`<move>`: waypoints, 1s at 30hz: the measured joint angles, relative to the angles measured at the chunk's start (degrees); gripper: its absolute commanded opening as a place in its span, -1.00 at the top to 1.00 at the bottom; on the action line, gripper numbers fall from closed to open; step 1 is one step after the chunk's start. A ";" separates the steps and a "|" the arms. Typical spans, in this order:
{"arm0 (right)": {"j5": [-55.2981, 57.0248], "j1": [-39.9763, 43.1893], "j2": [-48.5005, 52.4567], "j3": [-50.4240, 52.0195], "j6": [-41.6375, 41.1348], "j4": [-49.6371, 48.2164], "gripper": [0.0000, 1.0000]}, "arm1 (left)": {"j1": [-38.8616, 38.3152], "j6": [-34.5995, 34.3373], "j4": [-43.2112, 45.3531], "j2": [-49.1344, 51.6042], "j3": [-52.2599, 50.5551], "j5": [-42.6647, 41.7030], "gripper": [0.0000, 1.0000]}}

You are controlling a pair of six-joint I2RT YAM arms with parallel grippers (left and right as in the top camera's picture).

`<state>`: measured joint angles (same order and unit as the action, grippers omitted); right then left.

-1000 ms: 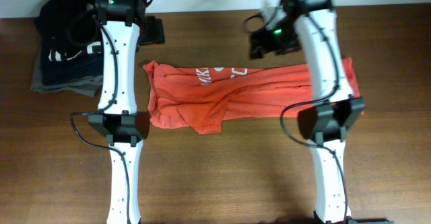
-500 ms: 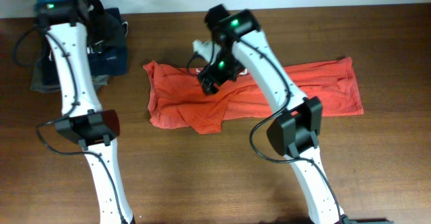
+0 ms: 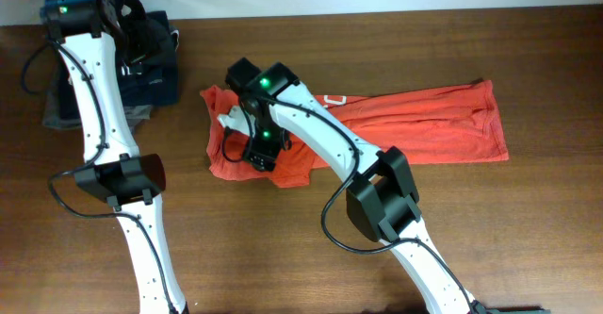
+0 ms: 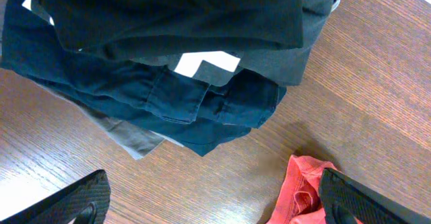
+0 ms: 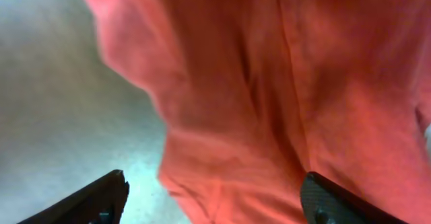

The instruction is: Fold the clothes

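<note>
The right gripper [image 5: 215, 207] hangs with its jaws spread wide over the bunched left end of the orange-red T-shirt [image 3: 424, 125]. Its own wrist view is blurred and shows rumpled red cloth and, at the left, bare table beyond the two dark fingertips [image 5: 94, 200], with nothing pinched between them. Whether the tips touch the fabric cannot be told. Only the overhead view gives the whole garment. It lies as a long band across the far middle of the wooden table [image 3: 264, 253], flatter toward the right end and crumpled at the left, with a bit of white print showing just beside the right arm. The left gripper [image 4: 219, 207], likewise wide apart and empty, hovers at the far left. Its wrist view shows what the arm partly hides from above: a stack of dark folded garments [image 4: 182, 96], black over navy over grey. One red corner of the T-shirt lies apart from the stack, with bare wood between.
</note>
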<state>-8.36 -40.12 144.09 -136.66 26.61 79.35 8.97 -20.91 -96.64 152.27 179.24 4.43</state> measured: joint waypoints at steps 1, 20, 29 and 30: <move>0.44 0.00 0.00 0.66 0.35 -0.46 -0.70 | 0.00 0.00 0.02 0.00 0.00 0.00 -0.97; 2.58 0.00 0.02 6.40 1.81 -9.90 0.16 | 0.00 0.00 0.00 0.00 -0.04 0.00 -0.98; 4.57 0.00 0.00 6.40 1.70 -10.69 0.67 | 0.00 -0.02 0.00 0.00 -0.04 0.00 -0.98; 4.70 0.00 0.00 6.40 1.81 -10.71 0.62 | 0.00 0.00 0.00 0.00 -0.04 0.00 -0.98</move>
<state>-3.66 -40.12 144.09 -130.26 28.42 68.64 8.97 -20.91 -96.64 152.27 179.19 4.43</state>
